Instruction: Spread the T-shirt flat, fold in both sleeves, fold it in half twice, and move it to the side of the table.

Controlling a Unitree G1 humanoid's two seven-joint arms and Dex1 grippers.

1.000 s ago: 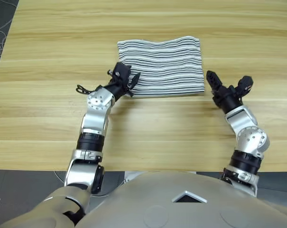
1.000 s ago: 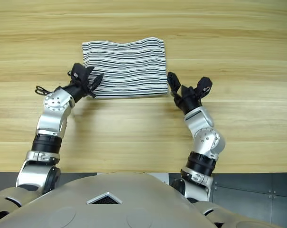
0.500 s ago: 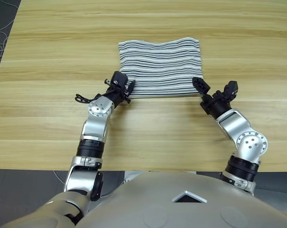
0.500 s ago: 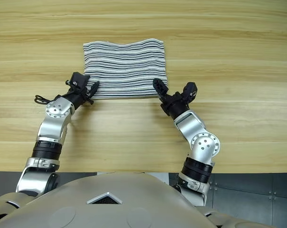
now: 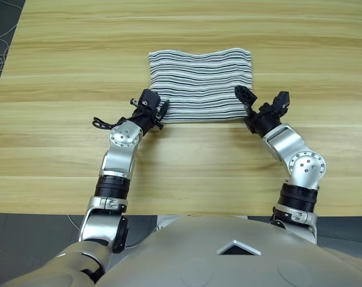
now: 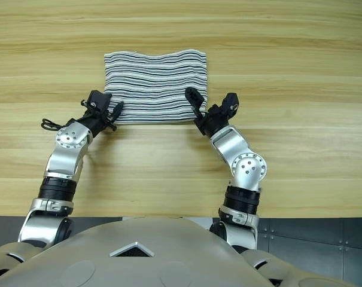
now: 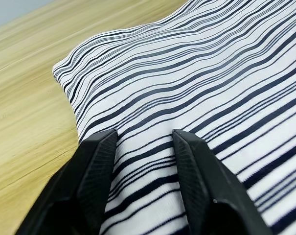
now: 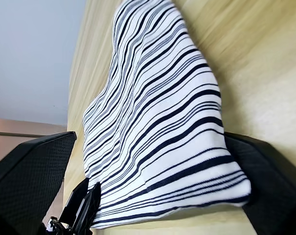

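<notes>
The folded black-and-white striped T-shirt (image 5: pixel 201 84) lies as a rectangle in the middle of the wooden table (image 5: pixel 186 161). My left gripper (image 5: pixel 158 107) rests at its near left corner. In the left wrist view that gripper (image 7: pixel 144 134) is open a little, and its fingers (image 7: pixel 96 166) lie on flat striped cloth (image 7: pixel 196 73). My right gripper (image 5: pixel 261 94) is at the near right corner and is wide open. One of its fingers (image 5: pixel 243 95) reaches over the shirt's edge and the other stands off the cloth. The right wrist view has the shirt's corner (image 8: pixel 157 142) between its spread fingers.
Bare table stretches to the left, the right and behind the shirt. Dark floor with cables (image 5: pixel 1 36) borders the table's left edge. The near table edge (image 5: pixel 198 214) runs just in front of my arms.
My right gripper has moved left and forward, from beside the shirt to its near right corner. My left gripper drew back slightly to the near left corner, and its fingers narrowed.
</notes>
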